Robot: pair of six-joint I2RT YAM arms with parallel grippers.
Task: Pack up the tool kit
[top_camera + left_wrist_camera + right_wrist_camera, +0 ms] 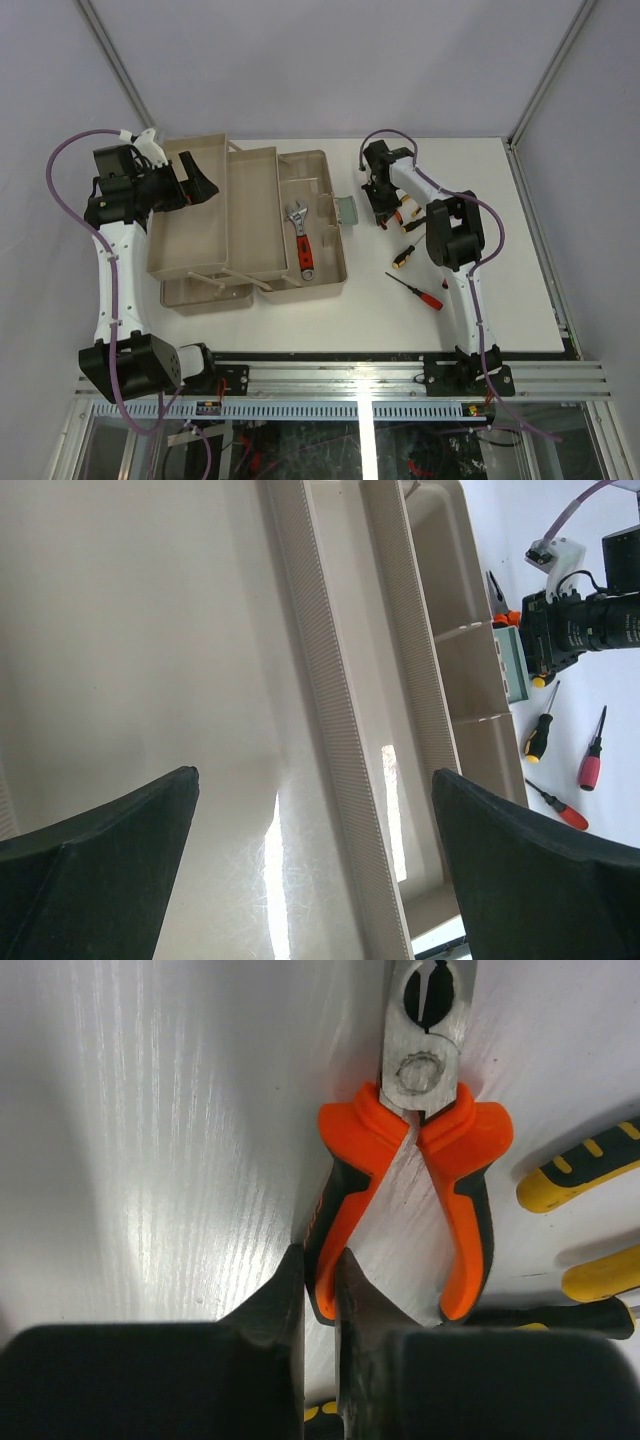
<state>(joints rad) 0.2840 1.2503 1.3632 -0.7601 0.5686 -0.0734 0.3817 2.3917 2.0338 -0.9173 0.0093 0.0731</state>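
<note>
Top view: toolbox [325, 272] open at centre-left, beige plastic trays fanned out, wrench [300, 240] with red grip already in right compartment. Left gripper [200, 180] over upper-left tray. Right gripper [385, 212] down on white table [500, 200] right of the box, among loose tools; screwdrivers [404, 255] just below it.

Left wrist view: spread wide, holding nothing, above smooth tray floor and ribbed ridges.

Right wrist view: clenched on left handle of pliers [465, 1160]. Orange-and-black rubbery grips, bare steel head, flat on glossy table.

Step judged: picking up pliers. Next likely calls for lifting, carrying left, dropping into a compartment. One-handle pinch may let pliers swing.
</note>
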